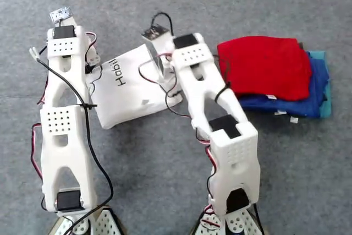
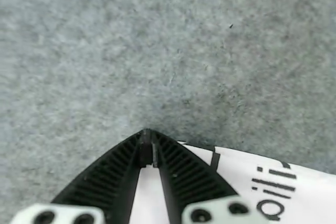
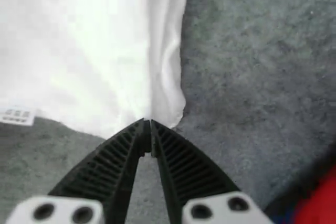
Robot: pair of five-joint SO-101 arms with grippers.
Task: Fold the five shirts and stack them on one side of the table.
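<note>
Nearest, the two arm bases stand side by side on the grey felt table (image 1: 159,185), with bare felt between them and out to the near right. A black cable (image 1: 94,155) hangs loosely along the left arm, and red and black wires (image 1: 159,81) trail from the right arm over the cloth. Between the arms lies the folded white shirt (image 1: 132,92), print side up, with a small label (image 3: 16,115) at one edge. The left gripper (image 2: 147,148) has its jaws closed tip to tip at the shirt's printed corner. The right gripper (image 3: 147,140) is likewise closed at the opposite corner, where a fold runs into its tips. At neither can I tell whether cloth is caught. Just beside the right arm, on its outer side, sits the stack: a red shirt (image 1: 264,67) on top, a blue shirt (image 1: 313,94) under it and a teal edge (image 1: 328,103) showing beneath. Beyond the white shirt, open felt runs to the table's far edge.
</note>
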